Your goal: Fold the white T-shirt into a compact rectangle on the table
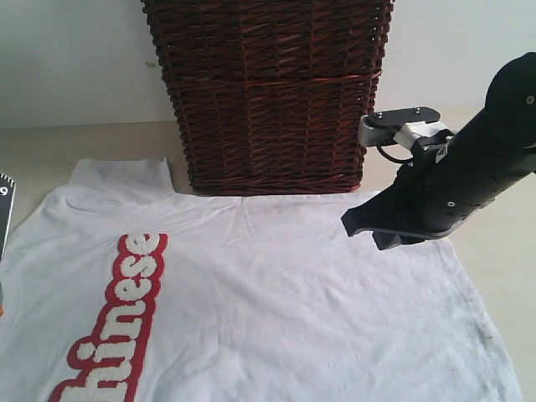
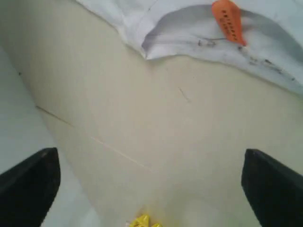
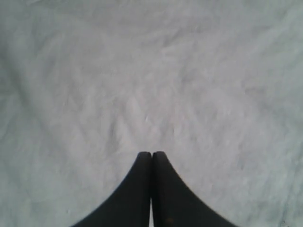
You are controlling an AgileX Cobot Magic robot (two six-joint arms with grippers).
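The white T-shirt lies spread flat on the table, with its red-outlined fuzzy letters at the left. My right gripper hovers over the shirt's far right part, near the basket. In the right wrist view, the right gripper is shut with its black fingers pressed together over plain white fabric, holding nothing. My left gripper is open, its fingers far apart over bare table. Beyond it lie the shirt's neck opening and the orange neck tag.
A dark brown wicker basket stands at the back, touching the shirt's far edge. A small yellow object shows at the edge of the left wrist view. A dark sliver sits at the exterior view's left border. Pale wall rises behind the table.
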